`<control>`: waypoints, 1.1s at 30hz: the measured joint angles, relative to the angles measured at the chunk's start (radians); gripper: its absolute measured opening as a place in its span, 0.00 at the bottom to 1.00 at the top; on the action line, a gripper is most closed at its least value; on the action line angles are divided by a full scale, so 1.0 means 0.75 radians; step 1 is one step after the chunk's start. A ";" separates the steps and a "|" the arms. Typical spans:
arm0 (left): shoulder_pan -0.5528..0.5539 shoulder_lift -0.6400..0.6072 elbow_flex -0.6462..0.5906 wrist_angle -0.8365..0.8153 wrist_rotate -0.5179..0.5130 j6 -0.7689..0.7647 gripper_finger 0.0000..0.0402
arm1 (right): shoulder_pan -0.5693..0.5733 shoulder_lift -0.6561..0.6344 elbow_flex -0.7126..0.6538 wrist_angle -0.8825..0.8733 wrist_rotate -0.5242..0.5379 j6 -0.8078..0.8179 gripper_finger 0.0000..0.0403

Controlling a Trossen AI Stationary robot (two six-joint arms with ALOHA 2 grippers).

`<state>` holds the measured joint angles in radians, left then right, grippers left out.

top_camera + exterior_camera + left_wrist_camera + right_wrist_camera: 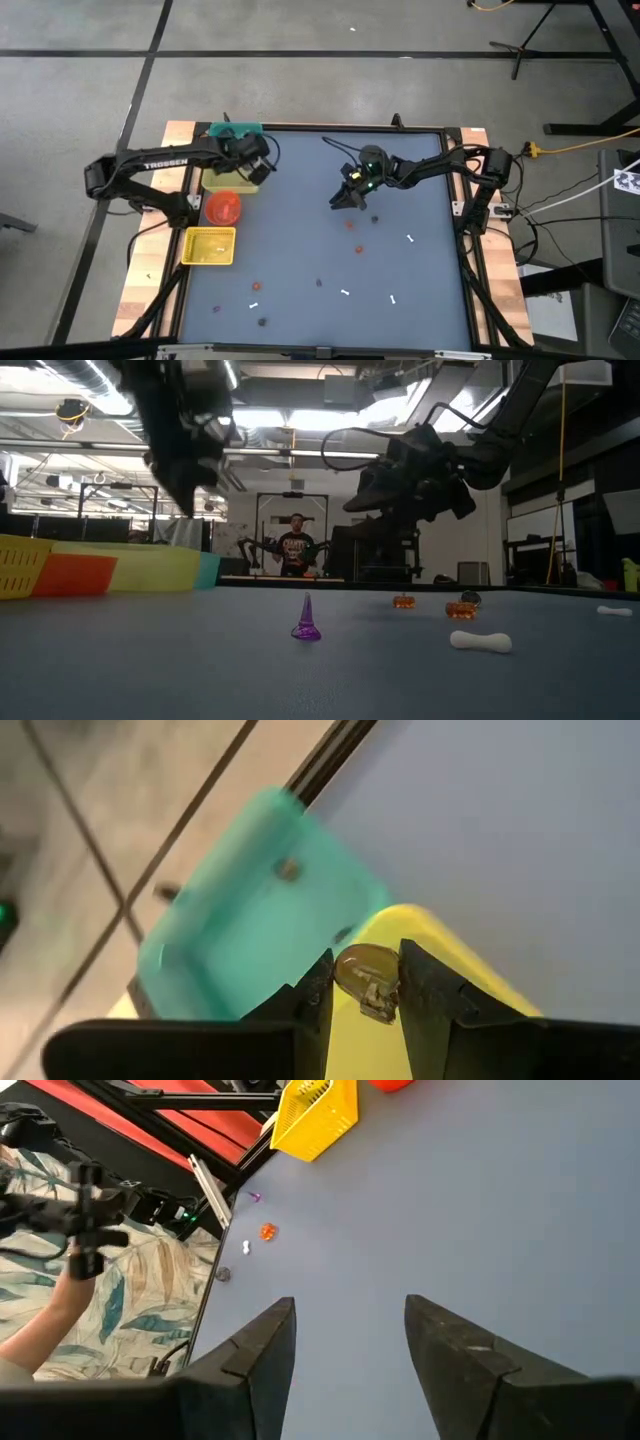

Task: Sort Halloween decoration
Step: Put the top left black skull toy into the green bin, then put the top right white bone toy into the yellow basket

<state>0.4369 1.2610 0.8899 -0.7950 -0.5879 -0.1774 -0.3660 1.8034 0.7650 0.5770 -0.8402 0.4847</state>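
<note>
Grey concrete floor surrounds a dark blue-grey table (pixel 300 200) with a pale wooden frame; in the low view a person in a dark shirt stands far off in the workshop behind it.

Along the table's left edge stand the plastic bins, largest first in the wrist view: a teal bin (pixel 250 890) at the far-left corner, a long pale yellow bin (pixel 228 180) touching it, then a round red bin (pixel 223 207), and a yellow mesh basket (pixel 209 246) nearest the front edge.

Both dark arms reach in from the sides. The left gripper (pixel 365 985) hangs over the yellow bin's rim just beside the teal one, its two fingers pinched narrowly on a small round golden-brown trinket (pixel 368 978). The right gripper (pixel 345 1350) hovers above the table's middle, nearer the far edge, its fingers well apart with nothing between them.

Scattered over the table lie the remaining Halloween decorations. A small orange pumpkin (pixel 351 224) and another orange piece (pixel 359 246) sit near the centre. White bone-shaped sticks (pixel 410 238) lie towards the right and front edges. A purple cone-shaped hat (pixel 306 620) stands upright near the front edge, with tiny dark pieces (pixel 262 322) close to that edge too.
</note>
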 joint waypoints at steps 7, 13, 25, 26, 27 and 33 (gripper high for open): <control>0.232 0.000 -0.148 0.236 0.002 0.001 0.16 | 0.000 0.000 0.000 -0.001 0.000 0.000 0.47; 0.342 0.000 -0.249 0.477 0.002 0.005 0.18 | 0.000 0.000 0.000 0.000 -0.001 0.013 0.47; 0.389 0.000 -0.280 0.509 0.003 0.001 0.35 | 0.000 0.000 0.000 0.006 -0.001 0.042 0.47; 0.389 0.000 -0.280 0.509 0.003 0.000 0.36 | 0.000 0.000 0.000 0.006 -0.001 0.042 0.47; 0.389 0.000 -0.280 0.509 0.003 0.000 0.38 | 0.000 0.000 0.000 0.006 -0.001 0.043 0.47; 0.389 0.000 -0.280 0.509 0.029 0.000 0.46 | 0.000 0.000 0.000 0.006 -0.001 0.043 0.47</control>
<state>0.7284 1.2610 0.6796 -0.4131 -0.5661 -0.1776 -0.3660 1.8034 0.7650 0.5812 -0.8407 0.5167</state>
